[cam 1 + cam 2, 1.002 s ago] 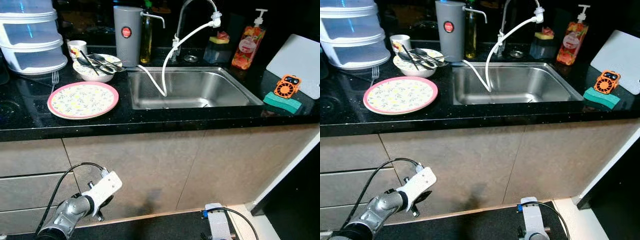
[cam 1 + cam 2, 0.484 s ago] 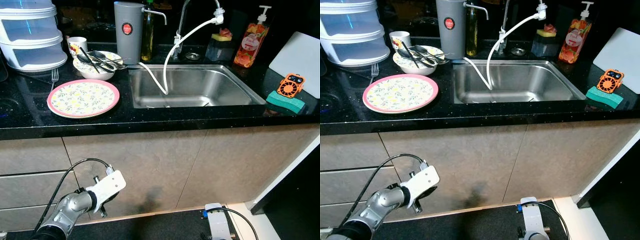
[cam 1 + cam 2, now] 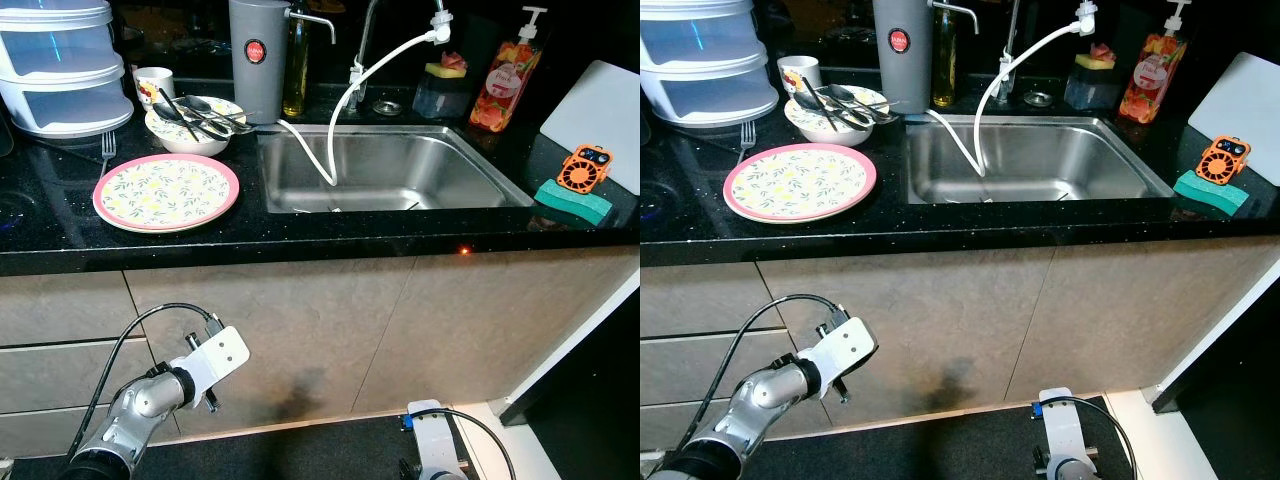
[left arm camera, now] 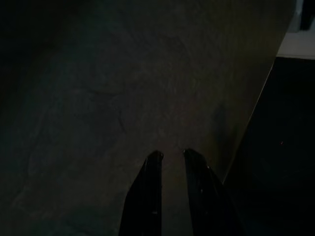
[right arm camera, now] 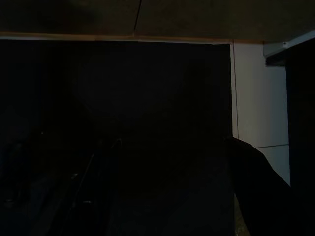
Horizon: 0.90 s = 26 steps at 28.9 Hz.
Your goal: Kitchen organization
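A pink-rimmed floral plate lies on the black counter, left of the steel sink. Behind it stand a white bowl holding several pieces of cutlery, a mug and a loose fork. My left arm hangs low in front of the beige cabinet door, well below the counter. In the left wrist view my left gripper is open and empty and points at that door. My right arm hangs idle near the floor. The right wrist view is very dark.
Stacked clear containers stand at the back left, with a grey canister and an oil bottle by the tap. A white hose hangs into the sink. On the right are a soap dispenser, a green sponge, an orange fan and a white board.
My left wrist has risen a little and come closer to the cabinet door. The whole view has shifted slightly; nothing on the counter has moved.
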Motion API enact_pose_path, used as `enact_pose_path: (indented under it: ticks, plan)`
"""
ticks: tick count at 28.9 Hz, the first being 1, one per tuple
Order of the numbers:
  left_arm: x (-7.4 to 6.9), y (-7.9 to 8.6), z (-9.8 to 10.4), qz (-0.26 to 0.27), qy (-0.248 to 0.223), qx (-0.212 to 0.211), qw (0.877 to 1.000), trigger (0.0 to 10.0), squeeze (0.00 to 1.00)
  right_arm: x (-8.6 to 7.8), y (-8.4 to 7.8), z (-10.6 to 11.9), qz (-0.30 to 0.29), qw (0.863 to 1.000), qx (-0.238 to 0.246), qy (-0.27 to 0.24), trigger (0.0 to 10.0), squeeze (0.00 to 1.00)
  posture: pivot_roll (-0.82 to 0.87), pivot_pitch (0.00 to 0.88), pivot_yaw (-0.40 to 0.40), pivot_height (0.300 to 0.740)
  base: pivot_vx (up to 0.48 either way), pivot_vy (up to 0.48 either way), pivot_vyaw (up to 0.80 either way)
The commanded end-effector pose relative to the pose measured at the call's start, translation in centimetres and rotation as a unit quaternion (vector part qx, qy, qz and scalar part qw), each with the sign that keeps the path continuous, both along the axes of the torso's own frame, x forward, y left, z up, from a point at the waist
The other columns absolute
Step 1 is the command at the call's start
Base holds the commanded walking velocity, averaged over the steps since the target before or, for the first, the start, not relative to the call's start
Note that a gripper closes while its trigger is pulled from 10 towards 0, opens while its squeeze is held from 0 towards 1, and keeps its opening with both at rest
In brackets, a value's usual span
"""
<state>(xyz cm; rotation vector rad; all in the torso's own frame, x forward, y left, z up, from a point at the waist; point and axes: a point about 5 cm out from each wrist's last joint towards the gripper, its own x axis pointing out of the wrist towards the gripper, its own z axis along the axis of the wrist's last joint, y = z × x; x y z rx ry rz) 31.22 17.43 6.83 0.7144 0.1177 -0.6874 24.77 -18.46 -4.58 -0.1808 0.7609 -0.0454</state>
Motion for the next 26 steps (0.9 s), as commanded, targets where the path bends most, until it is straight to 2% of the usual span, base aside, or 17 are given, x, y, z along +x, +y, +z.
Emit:
enact_pose_path:
  ticks: [1,7,13,20,26]
  plan:
    - [-0.5,0.0,-0.4,-0.008,-0.010,0.012,1.000,10.0,0.00,-0.4,-0.2,-0.3,-0.001,1.000,-0.004,0.012,10.0,0.00,0.03,0.123,-0.073,0.740,0.000,0.000,0.00]
    - [-0.1,0.2,0.1,0.008,-0.033,0.007,0.999,10.0,0.00,-0.7,0.1,-0.5,0.001,1.000,0.000,0.016,10.0,0.00,0.03,0.124,-0.067,0.740,0.000,0.000,0.00]
    - [0.2,0.6,0.4,0.023,-0.067,0.024,0.997,10.0,0.00,-1.3,0.1,-0.9,-0.005,1.000,0.002,0.021,10.0,0.00,0.04,0.126,-0.056,0.740,0.000,0.000,0.00]
    - [-0.2,0.3,0.2,-0.003,-0.081,0.043,0.996,10.0,0.00,-2.0,0.3,-1.4,-0.004,1.000,0.002,0.030,10.0,0.00,0.04,0.123,-0.049,0.740,0.000,0.000,0.00]
    - [-0.2,0.4,0.2,0.000,-0.095,0.045,0.994,10.0,0.00,-2.0,1.4,-1.5,-0.001,0.999,0.006,0.033,10.0,0.00,0.05,0.113,-0.042,0.740,0.000,0.000,0.00]
